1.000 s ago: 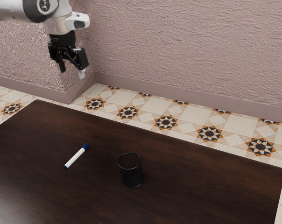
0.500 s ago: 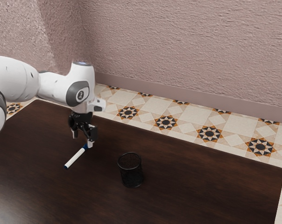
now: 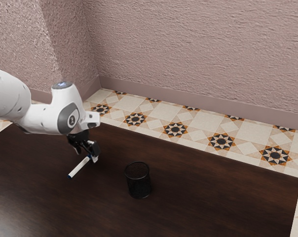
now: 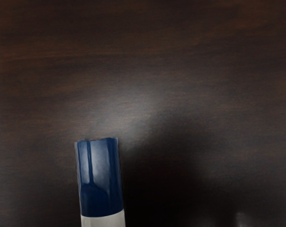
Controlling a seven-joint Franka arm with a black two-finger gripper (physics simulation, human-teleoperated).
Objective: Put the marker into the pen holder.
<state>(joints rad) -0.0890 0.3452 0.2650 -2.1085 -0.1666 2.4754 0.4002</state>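
Note:
Down low over the cap end of the marker, my gripper (image 3: 85, 155) stands open. The white marker (image 3: 79, 168) lies on the dark table, its blue cap beside the nearer fingertip and partly hidden by it. In the wrist view the marker's blue cap (image 4: 101, 177) is large under the hand, with a bit of white barrel below it. The black mesh pen holder (image 3: 138, 180) stands upright on the table, toward the exterior view's right from the marker and apart from it.
The dark wooden table (image 3: 213, 197) carries both objects; its far edge runs along the patterned tile floor (image 3: 198, 129). A textured pink wall (image 3: 198, 54) rises behind.
My arm has swung in from above the table's far side and come down to the marker's cap end. Over the last half second the hand sank slightly and tilted. Marker and holder show no movement.

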